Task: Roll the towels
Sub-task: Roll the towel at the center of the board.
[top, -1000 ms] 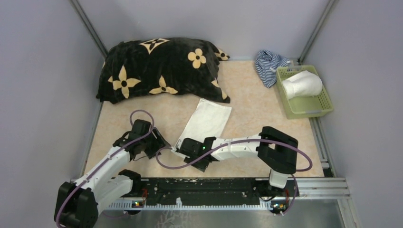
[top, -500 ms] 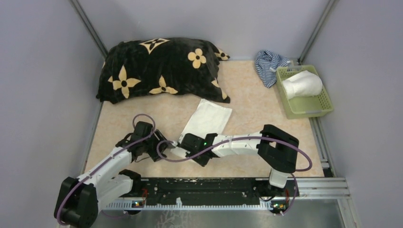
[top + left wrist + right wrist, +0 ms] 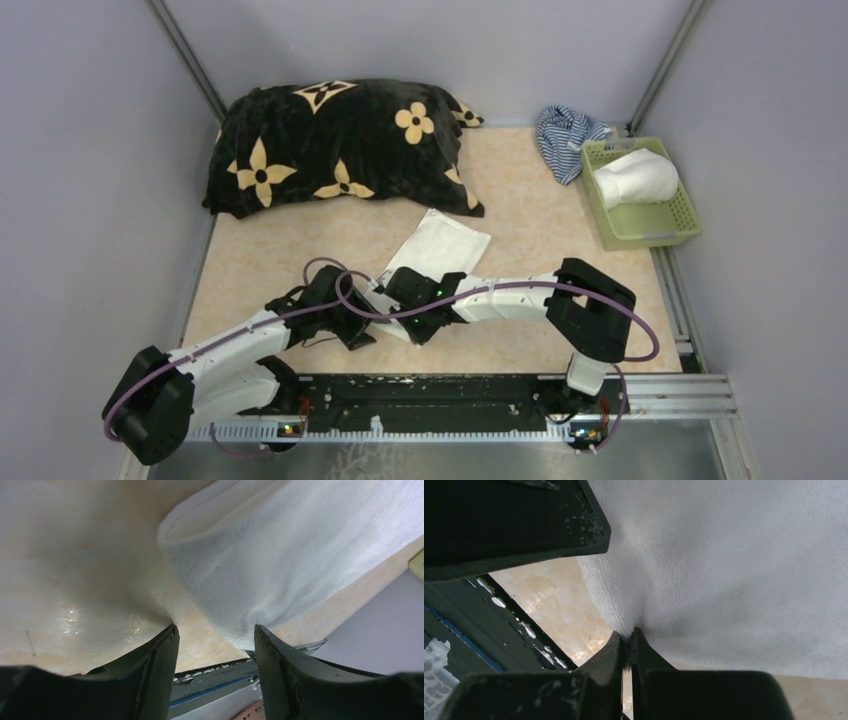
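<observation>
Broadly, the table (image 3: pixel 540 215) carries a black flowered pillow (image 3: pixel 340 145) across its far left, a green basket (image 3: pixel 655 225) at the far right holding one white towel (image 3: pixel 638 178) bundled up inside it, and a striped garment (image 3: pixel 562 138) just left of that basket. Near the middle lies the flat towel (image 3: pixel 440 250), running from just near the pillow's right end down toward the arms, its near end hidden under both wrists. Over that end, the right gripper (image 3: pixel 629 639) has its fingers pressed together on a pinch of the towel's near edge, the cloth puckering into the tips. Beside it on the left, the left gripper (image 3: pixel 216 632) stands partly open and holds nothing; one fingertip sits at the curled towel edge and the other over bare table, so the corner lies loosely between the jaws. My reading is that the roll is only being started. The main risk is the thin pinch on the right: terry this soft could slip free if pulled rather than turned. If the left fingers close where they are, they may catch only a sliver of cloth or none, and the roll would begin crooked. The two wrists are also crowded, with cables looping across each other, so a snag or a knock is possible.
</observation>
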Action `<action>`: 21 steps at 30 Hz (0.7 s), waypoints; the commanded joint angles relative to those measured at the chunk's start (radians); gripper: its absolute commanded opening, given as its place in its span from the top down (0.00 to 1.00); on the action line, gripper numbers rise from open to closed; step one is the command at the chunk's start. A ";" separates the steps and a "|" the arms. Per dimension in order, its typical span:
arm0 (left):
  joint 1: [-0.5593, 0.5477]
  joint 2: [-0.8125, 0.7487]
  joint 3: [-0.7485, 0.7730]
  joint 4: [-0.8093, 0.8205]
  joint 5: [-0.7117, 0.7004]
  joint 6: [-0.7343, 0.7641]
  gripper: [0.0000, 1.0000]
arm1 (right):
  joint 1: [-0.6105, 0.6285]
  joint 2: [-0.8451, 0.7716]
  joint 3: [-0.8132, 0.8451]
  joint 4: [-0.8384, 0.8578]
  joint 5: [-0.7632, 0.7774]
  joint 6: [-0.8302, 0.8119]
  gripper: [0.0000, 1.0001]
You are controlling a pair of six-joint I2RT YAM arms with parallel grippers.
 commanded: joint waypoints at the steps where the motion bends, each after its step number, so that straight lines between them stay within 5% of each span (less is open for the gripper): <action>1: -0.055 0.027 -0.009 0.072 -0.093 -0.155 0.39 | -0.004 -0.054 -0.002 0.056 -0.023 0.028 1.00; 9: -0.070 0.063 -0.026 0.122 -0.220 -0.207 0.59 | -0.004 -0.126 -0.039 0.073 -0.060 0.011 1.00; 21: -0.069 -0.045 -0.018 -0.068 -0.431 -0.205 0.69 | -0.003 -0.141 -0.097 0.078 -0.116 -0.010 1.00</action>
